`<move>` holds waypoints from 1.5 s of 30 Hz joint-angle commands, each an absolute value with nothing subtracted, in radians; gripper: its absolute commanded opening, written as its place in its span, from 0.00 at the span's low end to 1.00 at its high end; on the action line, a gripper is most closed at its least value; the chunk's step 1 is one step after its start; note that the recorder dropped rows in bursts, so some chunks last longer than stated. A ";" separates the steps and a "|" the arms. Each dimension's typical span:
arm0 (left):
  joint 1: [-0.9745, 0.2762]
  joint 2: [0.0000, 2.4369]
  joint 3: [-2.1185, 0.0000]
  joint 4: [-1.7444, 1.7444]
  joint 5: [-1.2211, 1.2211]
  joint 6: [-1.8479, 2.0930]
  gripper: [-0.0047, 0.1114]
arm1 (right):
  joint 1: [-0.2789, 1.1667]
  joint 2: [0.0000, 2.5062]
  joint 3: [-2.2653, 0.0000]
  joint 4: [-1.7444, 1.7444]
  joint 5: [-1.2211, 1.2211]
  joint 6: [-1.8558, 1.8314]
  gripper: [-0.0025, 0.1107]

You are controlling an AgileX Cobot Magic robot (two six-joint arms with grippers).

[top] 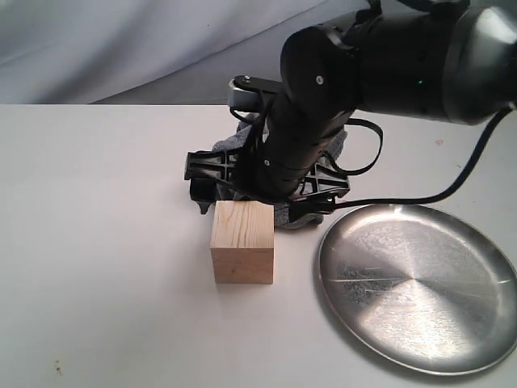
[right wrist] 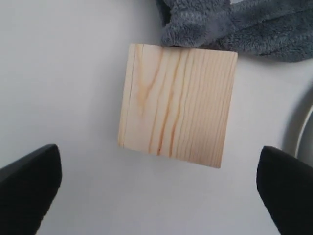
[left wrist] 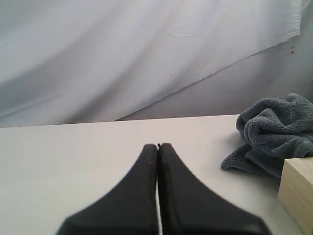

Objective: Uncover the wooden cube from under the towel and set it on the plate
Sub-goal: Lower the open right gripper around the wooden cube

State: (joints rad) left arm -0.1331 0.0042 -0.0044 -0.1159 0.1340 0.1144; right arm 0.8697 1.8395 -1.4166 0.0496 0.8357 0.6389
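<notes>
The wooden cube [top: 242,241] stands uncovered on the white table, just left of the silver plate [top: 416,287]. Behind the cube lies the bunched dark grey towel [top: 284,215], mostly hidden by my right arm. My right gripper [top: 262,194] hangs over the cube's far side, open, with nothing between its fingers. In the right wrist view the cube [right wrist: 177,103] sits ahead of the wide-apart fingers [right wrist: 29,181], the towel [right wrist: 234,27] touches its far edge, and the plate rim [right wrist: 301,128] shows at one side. My left gripper [left wrist: 158,146] is shut and empty, away from the towel [left wrist: 276,132] and cube [left wrist: 297,191].
A pale cloth backdrop [top: 121,48] hangs behind the white table [top: 97,242]. My right arm's cable [top: 452,190] loops above the plate's far rim. Bare tabletop lies left of and in front of the cube.
</notes>
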 commanded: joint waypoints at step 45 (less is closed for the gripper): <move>-0.138 0.000 0.000 -0.118 0.131 0.112 0.04 | 0.885 2.184 -1.759 -0.051 1.058 0.640 0.92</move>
State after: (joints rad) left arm -0.1331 0.0042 -0.0044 -0.1159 0.1340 0.1144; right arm 0.8873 2.1716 -1.7534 -0.0599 1.0695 0.6389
